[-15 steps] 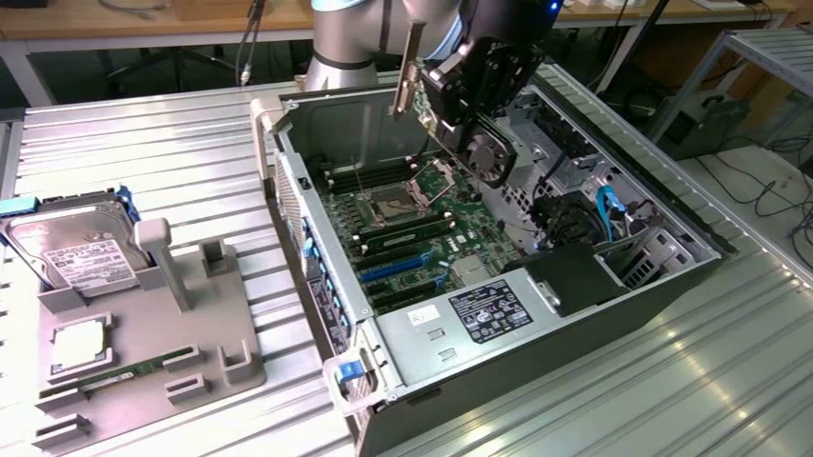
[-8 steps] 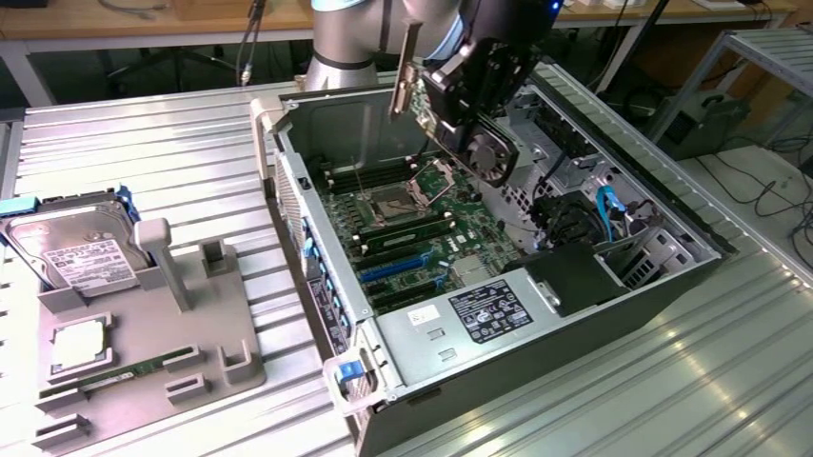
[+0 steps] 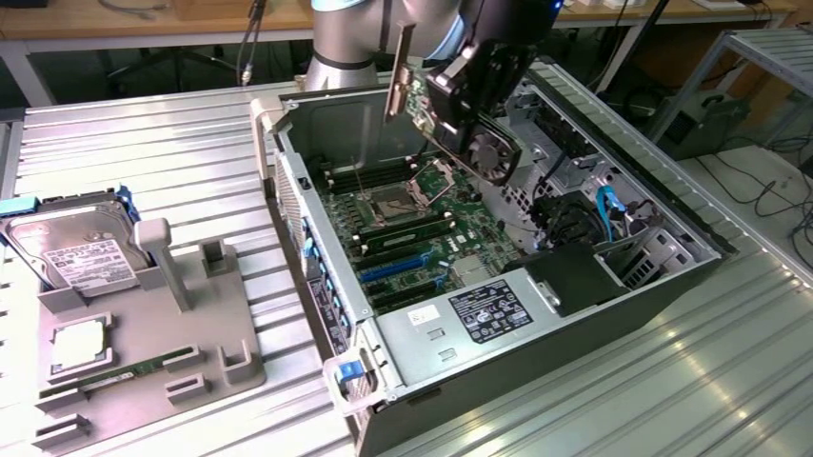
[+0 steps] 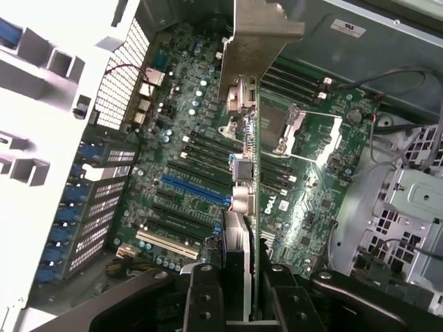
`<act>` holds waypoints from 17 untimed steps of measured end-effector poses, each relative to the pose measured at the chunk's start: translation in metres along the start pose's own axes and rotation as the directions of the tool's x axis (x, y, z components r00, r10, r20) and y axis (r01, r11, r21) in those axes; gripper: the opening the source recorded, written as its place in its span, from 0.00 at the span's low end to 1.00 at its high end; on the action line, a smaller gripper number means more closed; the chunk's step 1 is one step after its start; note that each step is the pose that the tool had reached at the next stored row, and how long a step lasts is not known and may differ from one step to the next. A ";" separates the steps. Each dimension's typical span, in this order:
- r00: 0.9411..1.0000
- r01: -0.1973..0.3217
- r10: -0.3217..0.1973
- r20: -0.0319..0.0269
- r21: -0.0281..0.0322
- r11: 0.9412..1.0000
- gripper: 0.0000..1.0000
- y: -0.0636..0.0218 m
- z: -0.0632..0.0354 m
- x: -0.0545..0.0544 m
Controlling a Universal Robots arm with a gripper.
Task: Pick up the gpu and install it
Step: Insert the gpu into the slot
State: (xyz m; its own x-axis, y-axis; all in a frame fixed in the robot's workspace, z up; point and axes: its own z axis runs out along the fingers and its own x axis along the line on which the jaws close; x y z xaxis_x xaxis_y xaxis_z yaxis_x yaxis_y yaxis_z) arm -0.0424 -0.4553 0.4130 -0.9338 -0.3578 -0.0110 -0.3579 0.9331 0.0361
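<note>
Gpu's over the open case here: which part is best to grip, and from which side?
Take the gpu by the edge facing away from the motherboard, coming from above, fingers on its two flat faces. It is thin and hangs edge-on toward the slots, so this likely keeps its lower edge and bracket free. The claw holds it so.

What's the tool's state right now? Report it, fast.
Tool: closed on the gpu, holding it over the motherboard.
</note>
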 end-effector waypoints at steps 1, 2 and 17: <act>1.000 0.011 -0.011 0.000 0.000 1.000 0.27 0.0000 0.0000 0.000; 1.000 0.029 -0.029 -0.001 0.000 1.000 0.27 0.0000 0.0000 0.000; 0.985 0.172 -0.172 -0.006 -0.002 0.985 0.27 0.0000 0.0000 0.000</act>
State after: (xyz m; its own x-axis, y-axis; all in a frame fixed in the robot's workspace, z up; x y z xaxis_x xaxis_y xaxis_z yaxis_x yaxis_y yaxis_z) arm -0.0424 -0.4553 0.4130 -0.8583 -0.5131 -0.0110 -0.5131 0.8576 0.0361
